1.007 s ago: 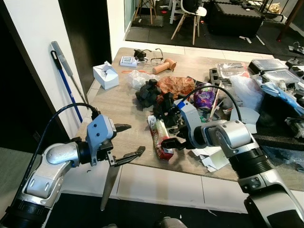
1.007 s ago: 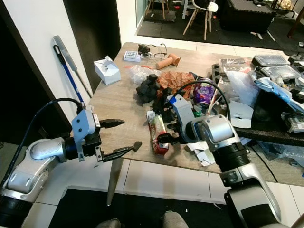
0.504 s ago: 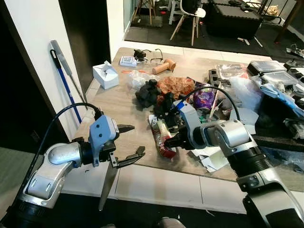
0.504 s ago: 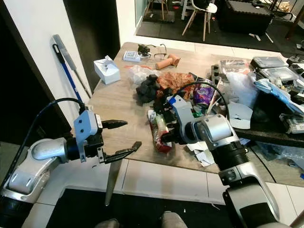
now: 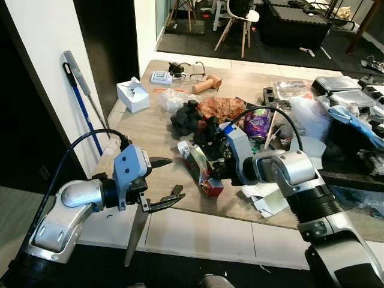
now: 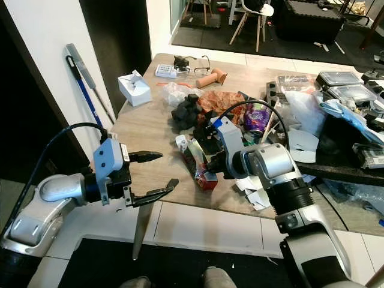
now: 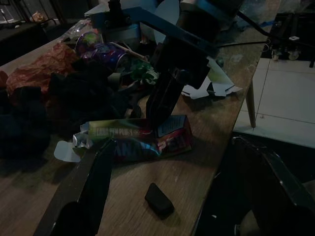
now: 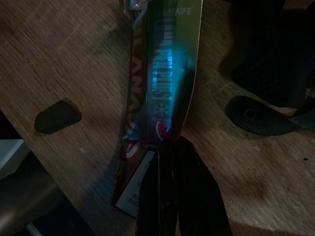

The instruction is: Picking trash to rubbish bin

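You face a cluttered wooden tabletop [image 5: 150,135] in a room with a dark doorway. Your left tool [image 5: 165,180] hovers off the near edge, fingers apart, holding nothing. The crumpled carton [image 5: 201,170] lies just beyond, its long axis running away from you. Your right tool [image 5: 219,174] is nearer, fingers together at the carton's near end; whether they grip it, you cannot tell.
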`<state>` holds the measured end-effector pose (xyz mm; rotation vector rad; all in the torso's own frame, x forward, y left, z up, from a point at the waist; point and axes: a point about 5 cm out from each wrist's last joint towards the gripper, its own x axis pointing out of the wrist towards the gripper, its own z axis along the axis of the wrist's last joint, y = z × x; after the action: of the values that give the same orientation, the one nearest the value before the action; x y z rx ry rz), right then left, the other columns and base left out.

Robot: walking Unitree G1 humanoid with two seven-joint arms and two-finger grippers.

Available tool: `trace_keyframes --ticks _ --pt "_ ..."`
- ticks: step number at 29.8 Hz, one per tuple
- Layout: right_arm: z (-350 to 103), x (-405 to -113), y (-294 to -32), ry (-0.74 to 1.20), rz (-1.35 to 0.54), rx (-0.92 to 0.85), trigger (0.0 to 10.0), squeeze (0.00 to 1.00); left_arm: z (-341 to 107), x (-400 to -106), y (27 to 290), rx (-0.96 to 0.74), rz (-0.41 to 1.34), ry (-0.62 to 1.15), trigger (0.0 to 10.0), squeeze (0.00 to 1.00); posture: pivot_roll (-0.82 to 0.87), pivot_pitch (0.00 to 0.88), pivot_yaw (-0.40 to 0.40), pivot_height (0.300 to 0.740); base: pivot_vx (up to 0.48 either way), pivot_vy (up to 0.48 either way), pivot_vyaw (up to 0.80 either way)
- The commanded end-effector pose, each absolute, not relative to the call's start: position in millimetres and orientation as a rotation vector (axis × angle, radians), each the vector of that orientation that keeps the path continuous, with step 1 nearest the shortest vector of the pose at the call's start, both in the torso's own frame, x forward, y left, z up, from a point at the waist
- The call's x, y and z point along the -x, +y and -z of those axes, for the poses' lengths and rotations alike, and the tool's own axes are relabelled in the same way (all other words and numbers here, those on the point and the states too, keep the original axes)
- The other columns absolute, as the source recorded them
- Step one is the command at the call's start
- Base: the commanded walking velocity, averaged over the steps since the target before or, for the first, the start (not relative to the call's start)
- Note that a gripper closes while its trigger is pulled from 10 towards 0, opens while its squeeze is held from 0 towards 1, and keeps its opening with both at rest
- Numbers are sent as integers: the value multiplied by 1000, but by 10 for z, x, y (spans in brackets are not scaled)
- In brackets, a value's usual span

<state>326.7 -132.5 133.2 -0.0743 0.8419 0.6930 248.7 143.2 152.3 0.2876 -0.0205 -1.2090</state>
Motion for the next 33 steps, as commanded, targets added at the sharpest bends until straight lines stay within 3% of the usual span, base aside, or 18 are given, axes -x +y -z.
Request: trace_keyframes --ticks 1,6,8,9,10,11,14,24,33 --pt "-1261 -3240 -1349 874 -681 74 0 0 -1521 -2471 1410 -292 1229 -10 10000 0 -36 0 -67 740 0 0 0" --pt "-1287 -3242 -1358 859 -687 64 0 0 -1526 -2470 1404 -291 1231 -11 10000 0 -37 0 -68 740 0 0 0" --pt "-1396 -3253 -1350 770 -736 49 0 0 -1557 -2474 1385 -275 1234 -30 10000 0 -41 0 -60 740 0 0 0" --pt "-1521 -3253 -1341 674 -789 34 1333 0 -1595 -2478 1366 -255 1237 -54 10000 0 -44 0 -57 740 0 0 0" --pt "-1521 -3253 -1341 674 -789 34 1333 0 -1595 -2478 1366 -255 1237 -54 10000 0 -44 0 -57 740 0 0 0" --pt "-1646 -3240 -1350 573 -833 6 10000 0 -1632 -2481 1350 -228 1239 -79 10000 0 -47 0 -53 740 0 0 0" --pt "-1789 -3164 -1430 430 -871 -88 10000 0 -1654 -2481 1345 -189 1238 -101 10000 0 -51 0 -46 740 0 0 0" --pt "-1797 -3025 -1514 355 -897 -143 10000 0 -1634 -2491 1399 -156 1211 -103 10000 0 -56 0 -40 740 0 0 0" --pt "-1726 -2883 -1681 130 -792 -263 10000 0 -1634 -2587 1513 -7 1033 -186 10000 0 -43 0 -43 740 0 0 0"
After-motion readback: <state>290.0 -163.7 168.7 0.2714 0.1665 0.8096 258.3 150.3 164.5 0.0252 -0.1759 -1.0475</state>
